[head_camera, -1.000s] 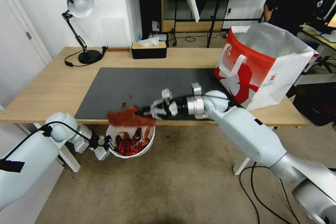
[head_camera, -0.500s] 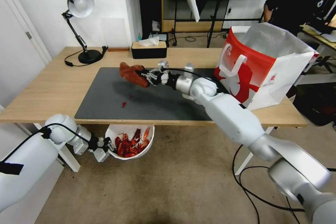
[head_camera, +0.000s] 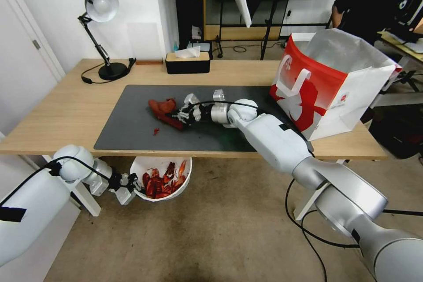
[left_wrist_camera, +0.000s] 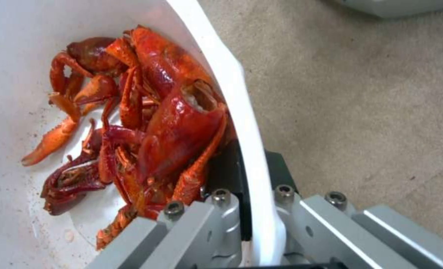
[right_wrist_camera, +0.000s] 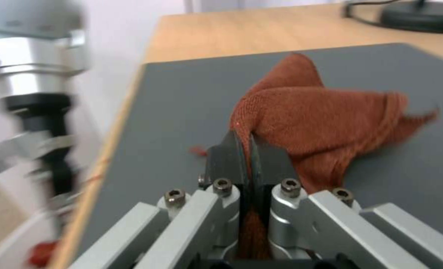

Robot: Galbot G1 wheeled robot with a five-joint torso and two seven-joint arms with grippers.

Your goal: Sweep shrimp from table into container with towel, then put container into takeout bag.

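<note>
The rust-brown towel (head_camera: 162,108) (right_wrist_camera: 321,119) lies crumpled on the dark mat (head_camera: 132,116), and my right gripper (head_camera: 178,116) (right_wrist_camera: 251,149) is shut on its near edge. A small red shrimp bit (head_camera: 156,131) rests on the mat between the towel and the table's (head_camera: 61,110) front edge. Below that edge my left gripper (head_camera: 129,186) (left_wrist_camera: 249,164) is shut on the rim of the white container (head_camera: 188,175) (left_wrist_camera: 241,112), one finger inside and one outside. Many red shrimp (head_camera: 161,181) (left_wrist_camera: 156,123) are piled in it. The takeout bag (head_camera: 326,83) stands open at the table's right.
A black tissue box (head_camera: 187,62) and a desk lamp (head_camera: 102,9) stand at the back of the table. The container hangs over bare carpet (head_camera: 211,238) beside a white table leg (head_camera: 88,198).
My right gripper carried the towel from the front edge above the container back over the mat, then lowered it onto the mat. The container stays at about the same height.
</note>
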